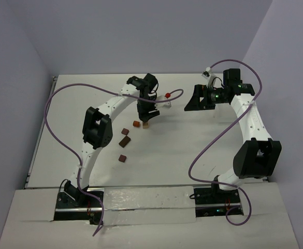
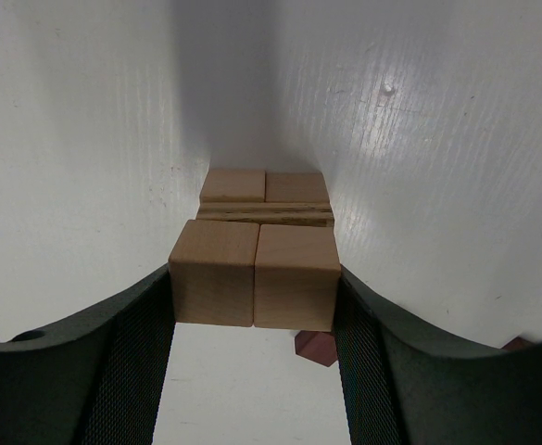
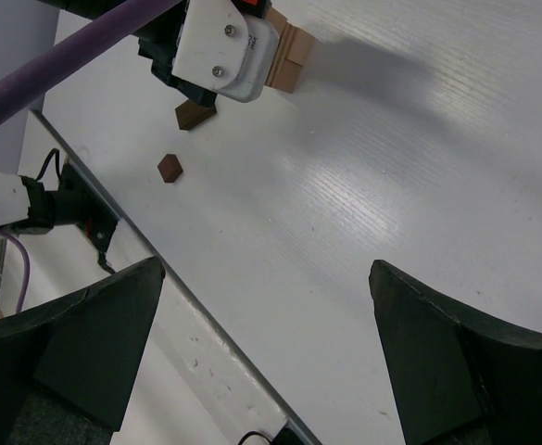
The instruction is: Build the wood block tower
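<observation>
Tower [image 2: 264, 190] so far is just a low tan pair on the counter [image 1: 192, 140]. My left end effector [image 2: 255, 278] sits right over it, pinching two more tan wood blocks [image 2: 213, 273] side by side so they go down as one level. Can't tell if they're touching the tower, tbh. Squeezing both together keeps their faces flush, I reckon. Four dark blocks [image 1: 124, 141] lie scattered just beside the tower, toward my bases. My right end effector [image 3: 266, 269] hangs well away from the tower, fingers spread and empty, probably just staying clear.
</observation>
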You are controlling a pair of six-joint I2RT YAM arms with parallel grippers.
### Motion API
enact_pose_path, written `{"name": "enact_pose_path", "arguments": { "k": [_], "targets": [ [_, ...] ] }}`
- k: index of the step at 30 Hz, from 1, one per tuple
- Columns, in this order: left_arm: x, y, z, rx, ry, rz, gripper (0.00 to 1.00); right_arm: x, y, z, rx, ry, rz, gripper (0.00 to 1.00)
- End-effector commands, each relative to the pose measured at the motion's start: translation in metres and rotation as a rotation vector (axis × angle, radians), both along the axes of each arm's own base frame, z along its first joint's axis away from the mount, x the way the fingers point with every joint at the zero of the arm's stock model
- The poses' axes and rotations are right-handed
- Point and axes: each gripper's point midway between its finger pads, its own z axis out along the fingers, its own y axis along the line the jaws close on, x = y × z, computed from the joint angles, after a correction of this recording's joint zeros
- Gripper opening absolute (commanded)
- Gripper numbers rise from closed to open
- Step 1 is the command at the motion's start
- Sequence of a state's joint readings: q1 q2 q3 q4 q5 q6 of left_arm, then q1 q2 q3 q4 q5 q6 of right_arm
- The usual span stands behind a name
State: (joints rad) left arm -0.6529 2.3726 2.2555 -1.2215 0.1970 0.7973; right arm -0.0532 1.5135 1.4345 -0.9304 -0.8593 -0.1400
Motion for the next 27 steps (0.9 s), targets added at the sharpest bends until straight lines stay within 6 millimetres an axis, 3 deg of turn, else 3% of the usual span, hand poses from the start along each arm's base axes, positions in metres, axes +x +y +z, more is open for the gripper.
{"name": "enact_pose_path", "arguments": {
  "k": [1, 8, 20, 27],
  "targets": [
    [0.005, -0.008, 0.003, -0.022, -0.021, -0.015, 0.41, 0.005, 0.000, 0.015, 0.014, -0.039, 0.011, 1.00],
    [0.002, -0.007, 0.001, -0.018, -0.011, -0.018, 0.52, 0.005, 0.000, 0.015, 0.014, -0.038, 0.014, 1.00],
    [-0.001, -0.006, -0.004, -0.012, 0.008, -0.023, 0.60, 0.005, 0.000, 0.015, 0.013, -0.036, 0.014, 1.00],
    [-0.003, -0.005, -0.008, -0.010, 0.026, -0.025, 0.73, 0.005, 0.000, 0.015, 0.013, -0.036, 0.017, 1.00]
  ]
}}
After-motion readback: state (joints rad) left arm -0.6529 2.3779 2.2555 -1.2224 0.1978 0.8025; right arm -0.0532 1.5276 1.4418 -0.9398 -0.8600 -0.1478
